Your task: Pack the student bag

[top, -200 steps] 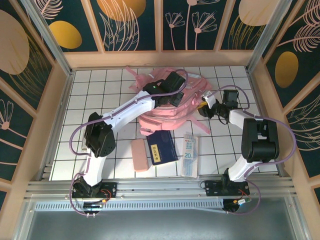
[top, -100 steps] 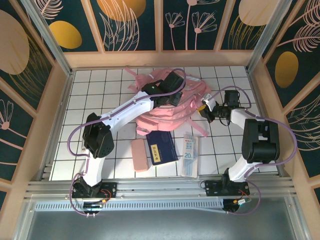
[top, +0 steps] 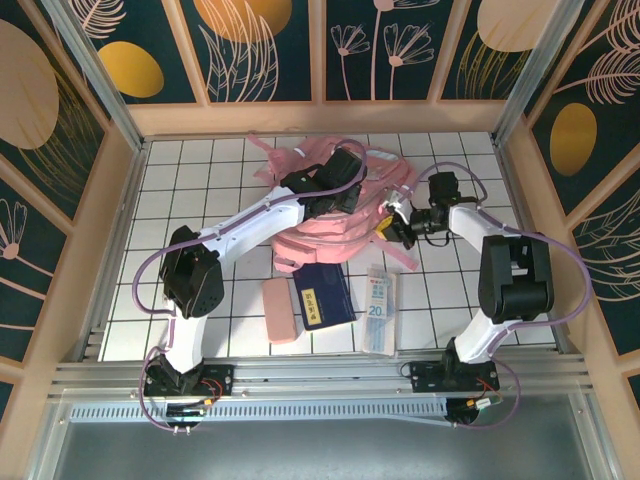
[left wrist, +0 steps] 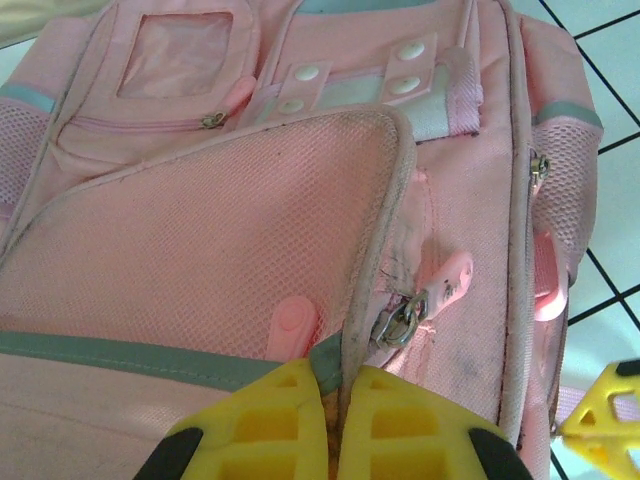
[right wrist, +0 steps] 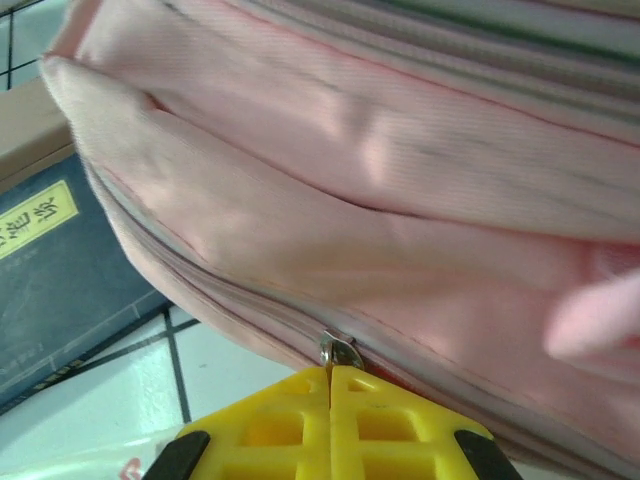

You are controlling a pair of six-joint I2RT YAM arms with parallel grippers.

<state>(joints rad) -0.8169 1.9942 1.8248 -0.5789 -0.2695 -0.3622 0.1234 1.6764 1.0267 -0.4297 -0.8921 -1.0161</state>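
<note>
Lying toward the back middle of the tiled counter (top: 190,190), the pink bag (top: 330,240) has both arms on it. The left end effector (left wrist: 337,380) is pressed together on the piped edge of the bag's mesh front pocket (left wrist: 200,250). The right end effector (right wrist: 330,375) pinches a metal zipper pull (right wrist: 340,352) on the bag's side seam. Just in front of the bag lie a dark blue book (top: 325,293), a pink pencil case (top: 279,310) and a clear packet (top: 380,305).

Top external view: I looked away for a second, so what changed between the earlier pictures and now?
The right gripper moved in against the student bag and shut on its zipper pull. The left gripper stays clamped on the pocket edge; book and pencil case unmoved.
</note>
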